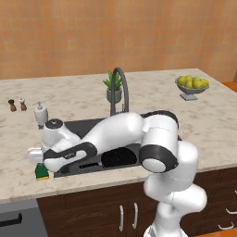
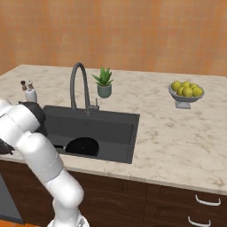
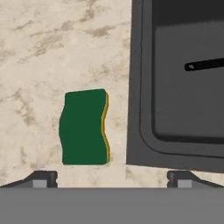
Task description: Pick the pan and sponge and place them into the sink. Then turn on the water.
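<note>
Spread wide, tool [image 3: 112,178] hovering above sponge [image 3: 84,127] on beige worktop [image 3: 52,48], just beside sink [image 3: 139,109] rim; sponge off-centre toward one fingertip, long axis running along the view, crossways to the finger line; pan [image 2: 82,146] already in basin

black pan [image 2: 82,146] lies in the dark sink [image 2: 113,119] — green-yellow sponge [image 3: 84,127] flat on the worktop just beside it.

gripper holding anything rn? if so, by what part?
Nothing held. The gripper is open above the counter, its fingertips wide apart, with the sponge lying flat on the worktop ahead of them, untouched.
</note>
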